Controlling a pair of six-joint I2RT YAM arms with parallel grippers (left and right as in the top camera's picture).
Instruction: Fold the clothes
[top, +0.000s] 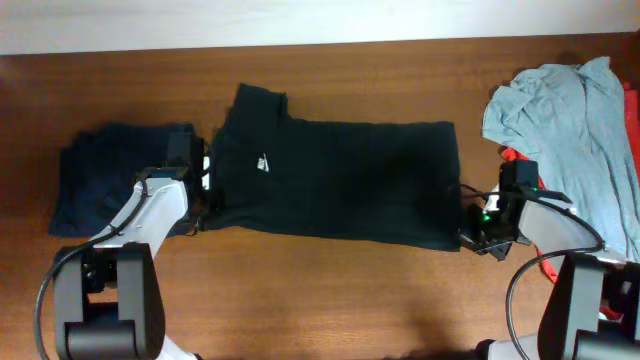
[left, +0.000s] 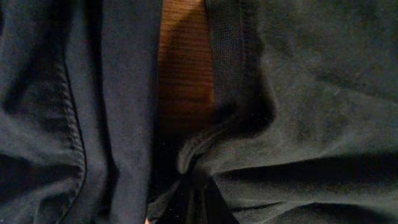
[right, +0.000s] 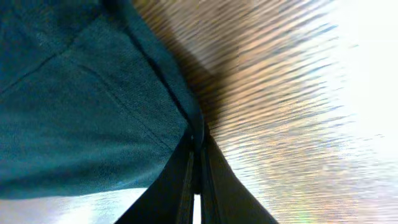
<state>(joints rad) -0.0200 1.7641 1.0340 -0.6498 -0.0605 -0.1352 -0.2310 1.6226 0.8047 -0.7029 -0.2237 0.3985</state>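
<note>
Two edges held: our left gripper (top: 203, 203) pinches the black short-sleeved cotton T-shirt (top: 340, 180) at its collar end, our right gripper (top: 472, 236) its hem corner; bare brown wooden table (top: 330, 295) lies nearside.

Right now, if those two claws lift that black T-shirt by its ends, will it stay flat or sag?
Probably sags: the black T-shirt lies limp and wrinkled, so its middle should droop. It looks light, being thin cloth. Slipping seems unlikely, with its edge pinched in the right gripper.

Left gripper (left: 196, 200) at six o'clock pinches the black T-shirt (left: 298, 112); navy garment (left: 62, 112) at nine; bare table (left: 183, 68) toward twelve.
</note>
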